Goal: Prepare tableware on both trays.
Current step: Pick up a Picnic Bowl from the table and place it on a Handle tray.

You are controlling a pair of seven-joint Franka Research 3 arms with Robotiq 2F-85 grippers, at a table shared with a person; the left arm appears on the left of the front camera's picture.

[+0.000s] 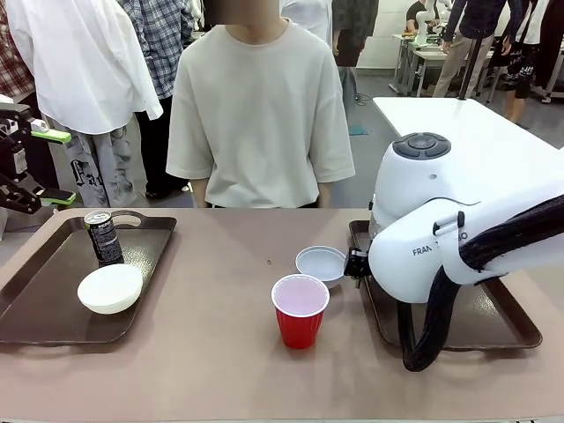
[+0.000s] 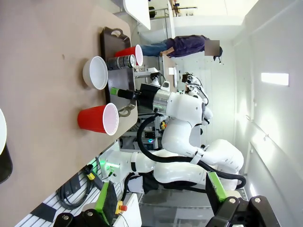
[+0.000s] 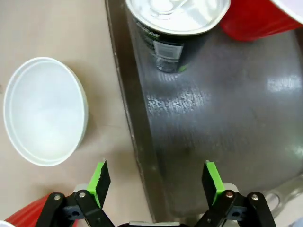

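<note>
The left tray holds a dark can and a white bowl. My left gripper hangs open above that tray's far left end, holding nothing; its green pads frame the left wrist view. On the bare table stand a red cup and a pale grey-blue bowl, the bowl beside the right tray. In the right wrist view my right gripper is open and empty over the left rim of the right tray, which carries a can and a second red cup.
A person in a pale T-shirt stands at the far side of the table with hands out of sight. My right arm covers much of the right tray in the front view. Open table lies between the trays.
</note>
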